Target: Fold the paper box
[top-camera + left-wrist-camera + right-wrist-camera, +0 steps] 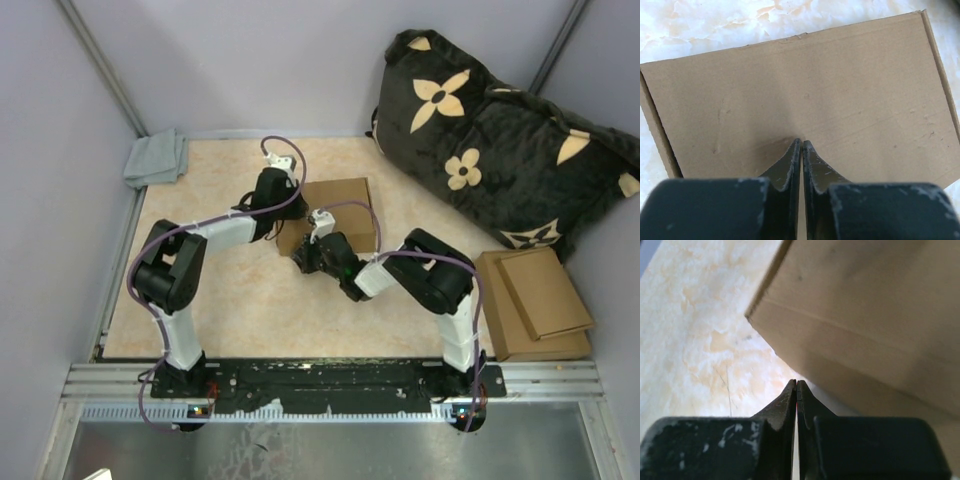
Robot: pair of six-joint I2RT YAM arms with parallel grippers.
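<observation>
- Holding right gripper (796, 383) pinched together, empty, just beside the box (805, 90) corner.
- Setting left gripper (801, 142), likewise pinched together, against its top, seemingly touching.
- Lying closed on the table (220, 310); probably handling light, stiff, easily creased; gripping thin flap edges seeming best.

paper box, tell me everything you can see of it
The paper box is plain brown corrugated cardboard, unprinted, closed into a shallow rectangle with its lid flat and a few faint creases and dents on top. It lies flat on the marbled beige table, near the middle. The shut left gripper points down onto its top face, seemingly touching it. The shut right gripper sits low beside a side wall near a corner, contact unclear.
</observation>
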